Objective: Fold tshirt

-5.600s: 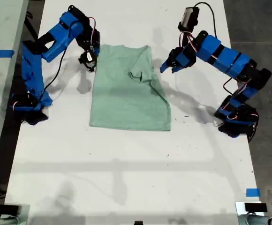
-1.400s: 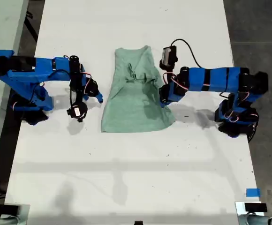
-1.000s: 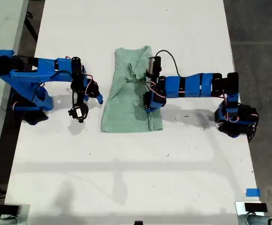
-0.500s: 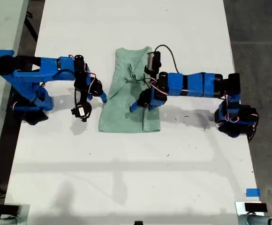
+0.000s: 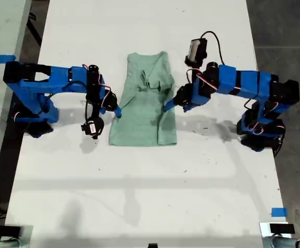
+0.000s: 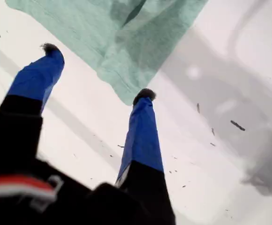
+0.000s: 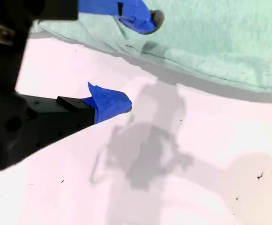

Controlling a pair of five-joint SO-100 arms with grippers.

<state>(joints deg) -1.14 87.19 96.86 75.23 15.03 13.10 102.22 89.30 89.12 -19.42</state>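
since a moment ago my first gripper [image 5: 166, 106] has let go of the fold and backed off to the exterior view's right edge of the tshirt [image 5: 146, 101], jaws released with nothing in them, while my second gripper [image 5: 116, 111] has crept up to the opposite edge, also spread and empty, one finger over the cloth. the tshirt lies mid-table [image 5: 139, 196], pale mint, heathered, now a narrow strip with rumples near the collar at the far end. looks soft, light and floppy, so i'd pinch a hem corner close to the table.
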